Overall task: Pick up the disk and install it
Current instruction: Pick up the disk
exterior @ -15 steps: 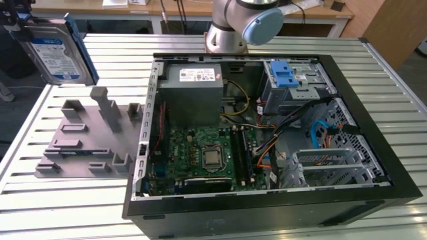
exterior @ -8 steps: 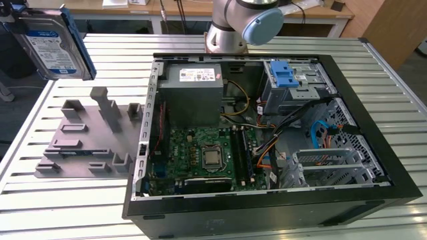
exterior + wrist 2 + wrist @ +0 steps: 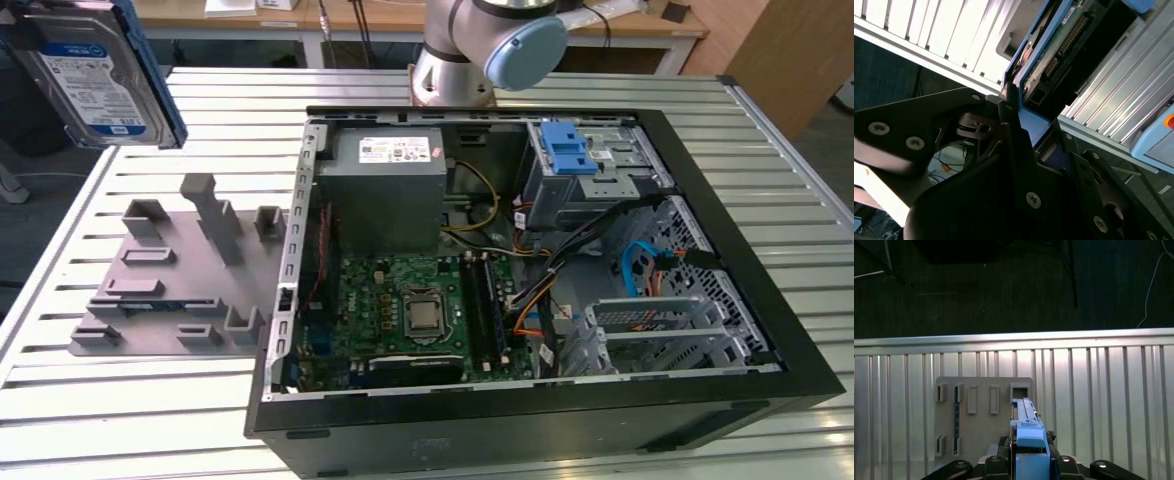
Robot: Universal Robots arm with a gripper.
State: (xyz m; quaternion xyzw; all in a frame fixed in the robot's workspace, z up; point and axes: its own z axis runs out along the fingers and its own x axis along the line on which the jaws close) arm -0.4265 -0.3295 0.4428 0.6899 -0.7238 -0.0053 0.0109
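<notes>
Blue-framed disk (image 3: 96,75) | clamped in pincer (image 3: 1021,112) | aloft above grey fixture (image 3: 174,270)

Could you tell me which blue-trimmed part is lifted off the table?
The disk, held aloft by the gripper; the light-blue latch sits inside the computer case.

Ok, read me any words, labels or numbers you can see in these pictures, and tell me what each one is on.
No text here is clear enough to quote.
Blue-and-white label on the disk, held in the gripper: print too blurred to read.
White sticker on the grey metal box: too small to read.
Small white sticker on the drive cage: too small to read.
</notes>
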